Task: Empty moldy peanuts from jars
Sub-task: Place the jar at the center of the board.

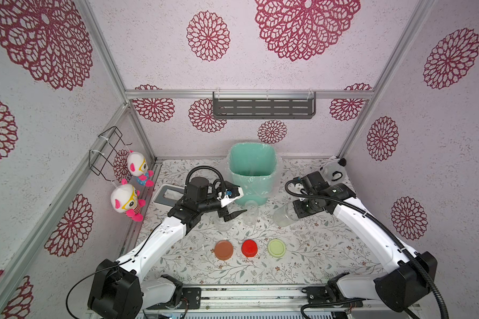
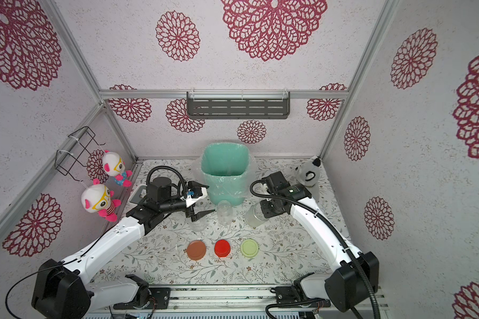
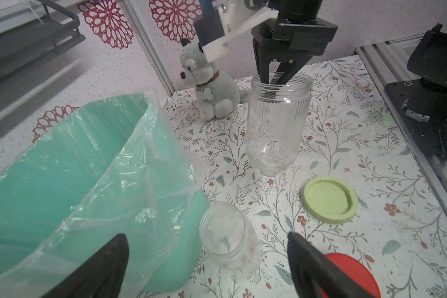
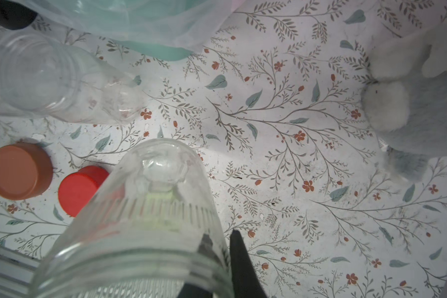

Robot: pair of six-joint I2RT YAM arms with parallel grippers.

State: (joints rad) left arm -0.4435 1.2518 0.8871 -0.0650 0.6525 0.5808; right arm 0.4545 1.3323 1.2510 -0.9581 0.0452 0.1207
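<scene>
Left claw (image 3: 204, 234) gapes; only wrist views show right claw (image 3: 274, 80) pinching jar (image 3: 276, 129) rim.

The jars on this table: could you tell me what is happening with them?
The right claw is shut on the rim of one clear jar, held tilted and looking empty. The left claw is open, holding nothing, by the two other jars, which stand uncapped before the teal bin. Three lids lie in a row.
</scene>
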